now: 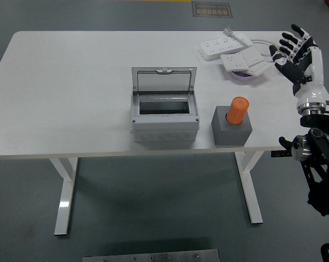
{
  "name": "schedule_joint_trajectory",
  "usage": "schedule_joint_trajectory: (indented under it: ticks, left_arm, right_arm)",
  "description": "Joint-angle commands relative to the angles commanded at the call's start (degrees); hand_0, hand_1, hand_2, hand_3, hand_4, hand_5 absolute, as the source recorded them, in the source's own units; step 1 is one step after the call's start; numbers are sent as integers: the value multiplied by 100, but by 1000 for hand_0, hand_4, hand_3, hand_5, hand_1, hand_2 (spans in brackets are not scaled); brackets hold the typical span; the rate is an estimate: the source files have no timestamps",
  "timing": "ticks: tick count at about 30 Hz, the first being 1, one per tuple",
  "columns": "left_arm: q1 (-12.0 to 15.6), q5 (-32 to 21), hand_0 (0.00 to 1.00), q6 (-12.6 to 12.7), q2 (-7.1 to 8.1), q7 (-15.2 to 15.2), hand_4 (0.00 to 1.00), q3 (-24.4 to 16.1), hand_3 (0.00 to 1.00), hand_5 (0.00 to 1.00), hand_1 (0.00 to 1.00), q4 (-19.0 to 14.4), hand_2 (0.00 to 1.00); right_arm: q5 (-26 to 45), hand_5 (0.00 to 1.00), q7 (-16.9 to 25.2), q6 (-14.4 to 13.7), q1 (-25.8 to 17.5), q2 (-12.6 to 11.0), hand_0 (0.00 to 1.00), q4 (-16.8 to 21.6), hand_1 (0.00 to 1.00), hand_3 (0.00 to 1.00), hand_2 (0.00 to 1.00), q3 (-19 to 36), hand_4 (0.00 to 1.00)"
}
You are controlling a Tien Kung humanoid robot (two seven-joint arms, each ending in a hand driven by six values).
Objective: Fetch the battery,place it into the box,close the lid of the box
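Observation:
An orange cylindrical battery (238,110) stands upright in a grey block holder (231,129) near the table's front edge, right of centre. To its left sits a grey box (164,117) with its clear lid (164,79) raised upright at the back, and the inside looks empty. My right hand (294,50) hovers at the table's right edge, fingers spread and holding nothing, well to the right of and behind the battery. The left hand is out of sight.
White power strips (224,46) and a white socket block (244,61) on a purple dish lie at the back right, just left of my right hand. The white table (66,87) stretches left of the box.

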Motion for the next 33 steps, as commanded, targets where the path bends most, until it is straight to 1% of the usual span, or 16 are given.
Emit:
schedule_joint_trajectory:
  ticks: [6,13,17,26,33]
  left_arm:
    - [-6,27,820,-7,3,0,842,-10,947,481,906,-1,878]
    - [-34,95,819,-18,5,0,841,-43,946,478,906,-2,876]
    - [-45,131,819,-26,8,0,840,-57,946,476,906,-3,873]
    - [-80,156,819,-24,4,0,840,-56,946,476,905,0,872]
    - [-88,158,819,-16,-7,0,839,-55,946,473,905,-2,871]
  right_arm:
    - [0,140,53,-26,30,109,743,-67,717,790,705,-220,837]
    - [11,154,233,-84,63,320,742,-395,715,778,698,-501,845]
    - [-82,157,275,-120,93,402,739,-490,705,762,690,-593,849]
    - [-208,167,286,-157,136,438,724,-560,697,746,681,-660,853]
    - [-215,175,275,-148,61,397,716,-577,691,734,670,-729,855]
